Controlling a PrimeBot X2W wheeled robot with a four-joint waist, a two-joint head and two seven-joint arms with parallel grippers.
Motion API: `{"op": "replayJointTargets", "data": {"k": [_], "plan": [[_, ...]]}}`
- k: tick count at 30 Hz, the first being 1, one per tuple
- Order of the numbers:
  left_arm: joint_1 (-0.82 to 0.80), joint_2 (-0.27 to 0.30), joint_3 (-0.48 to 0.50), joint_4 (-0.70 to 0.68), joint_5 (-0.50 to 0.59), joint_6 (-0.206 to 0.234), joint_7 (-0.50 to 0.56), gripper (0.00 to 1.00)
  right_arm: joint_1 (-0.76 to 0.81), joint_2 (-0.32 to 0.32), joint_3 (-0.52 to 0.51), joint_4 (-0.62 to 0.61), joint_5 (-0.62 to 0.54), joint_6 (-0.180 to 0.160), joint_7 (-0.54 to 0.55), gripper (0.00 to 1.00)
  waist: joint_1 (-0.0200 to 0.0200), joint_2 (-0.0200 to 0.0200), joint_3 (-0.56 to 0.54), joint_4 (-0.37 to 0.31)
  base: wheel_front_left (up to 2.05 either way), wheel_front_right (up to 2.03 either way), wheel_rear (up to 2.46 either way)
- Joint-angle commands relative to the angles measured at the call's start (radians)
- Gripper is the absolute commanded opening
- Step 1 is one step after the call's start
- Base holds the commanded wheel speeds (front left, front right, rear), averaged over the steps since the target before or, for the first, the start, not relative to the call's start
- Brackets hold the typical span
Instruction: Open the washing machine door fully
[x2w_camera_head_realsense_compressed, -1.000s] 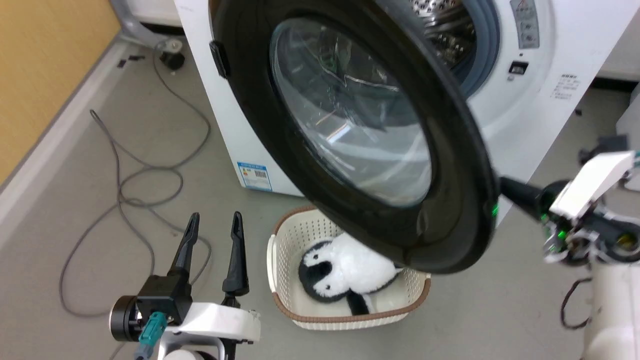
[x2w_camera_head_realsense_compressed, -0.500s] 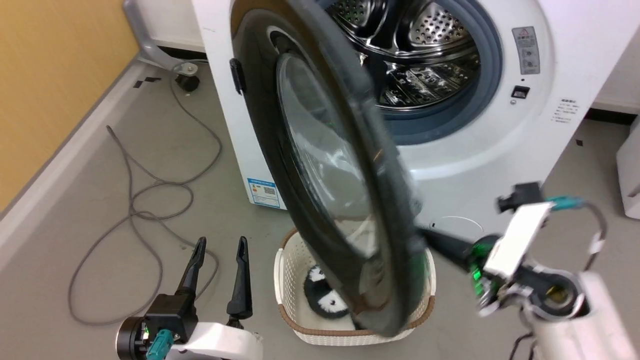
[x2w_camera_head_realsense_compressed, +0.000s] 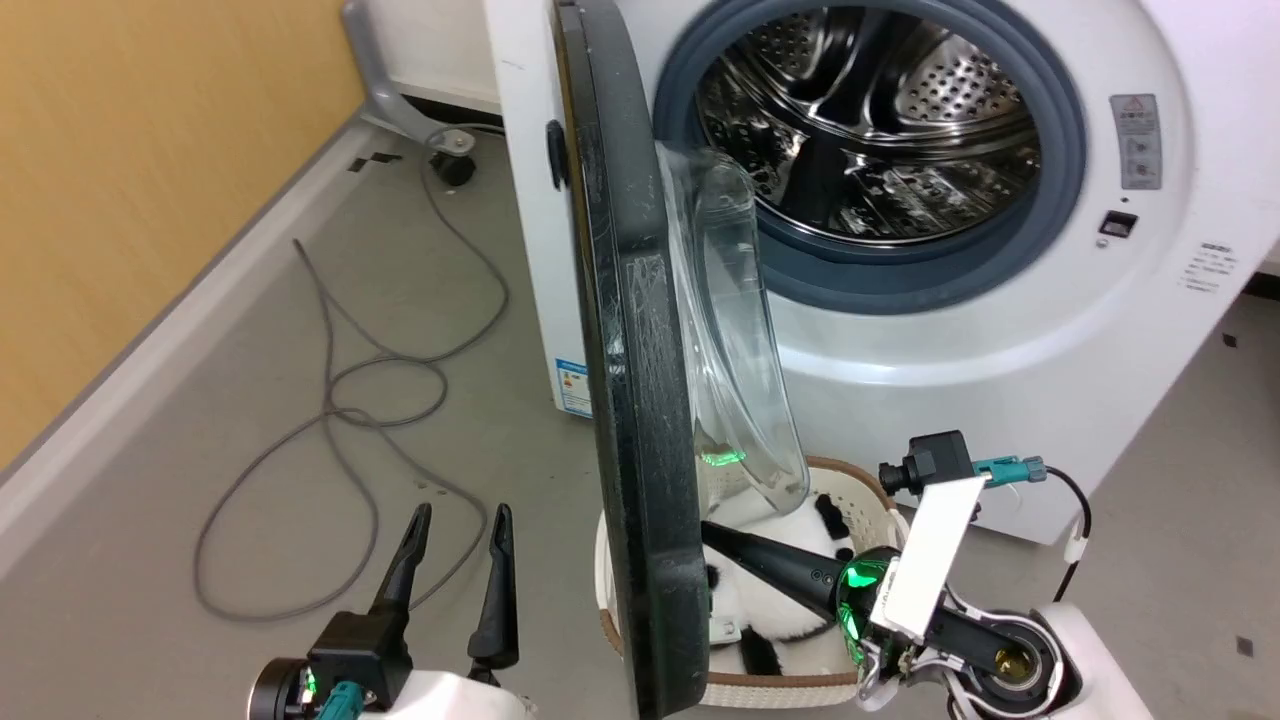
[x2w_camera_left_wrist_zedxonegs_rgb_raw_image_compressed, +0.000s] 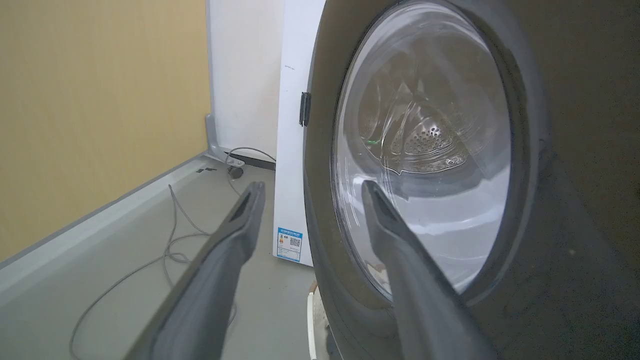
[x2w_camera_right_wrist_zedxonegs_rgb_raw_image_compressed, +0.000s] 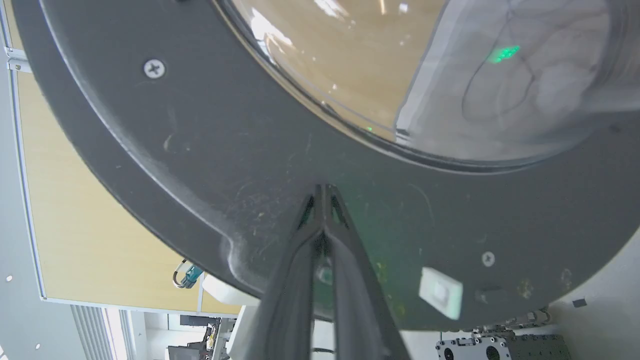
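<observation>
From the head camera I see the washing machine door (x2w_camera_head_realsense_compressed: 640, 400) edge-on at centre frame, standing out roughly square from the washing machine (x2w_camera_head_realsense_compressed: 1010, 340), whose steel drum (x2w_camera_head_realsense_compressed: 870, 130) lies exposed at one o'clock. At seven o'clock the left gripper (x2w_camera_head_realsense_compressed: 462, 512) hangs over the floor with its fingers spread, holding nothing. At five o'clock the right gripper (x2w_camera_head_realsense_compressed: 708, 530) points at nine o'clock, fingers pressed together, tips against the door's inner face above a white basket (x2w_camera_head_realsense_compressed: 893, 522) holding a black-and-white plush toy (x2w_camera_head_realsense_compressed: 790, 590). A grey cable (x2w_camera_head_realsense_compressed: 340, 400) loops at nine o'clock. On the left wrist camera, my spread fingers frame the door's outer rim, its glass at two o'clock, a blue label (x2w_camera_left_wrist_zedxonegs_rgb_raw_image_compressed: 289, 244) at seven. On the right wrist camera, the closed tips touch the dark grey inner face just below the glass bowl (x2w_camera_right_wrist_zedxonegs_rgb_raw_image_compressed: 425, 75) at twelve o'clock.
</observation>
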Motion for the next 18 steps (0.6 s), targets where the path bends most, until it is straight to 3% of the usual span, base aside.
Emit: {"op": "replayJointTargets", "data": {"k": [1,10,18], "plan": [[0.015,0.001,-0.002,0.003,0.002,-0.001,-0.006,1.00,0.015,0.004,0.009,-0.003,0.007,0.001,-0.013,0.00,0.0001,0.0000,-0.003,0.012,0.00,0.00,0.00],[0.023,0.001,0.007,-0.002,-0.002,0.006,-0.006,1.00,0.006,-0.001,-0.011,-0.006,-0.021,0.001,-0.058,0.00,0.0001,0.0000,-0.007,0.001,0.00,0.00,0.00],[0.020,0.001,0.020,-0.010,-0.021,0.017,-0.006,1.00,0.011,-0.114,-0.040,-0.160,-0.258,0.001,-0.247,0.00,0.0001,0.0000,-0.008,-0.057,0.00,0.00,0.00]]}}
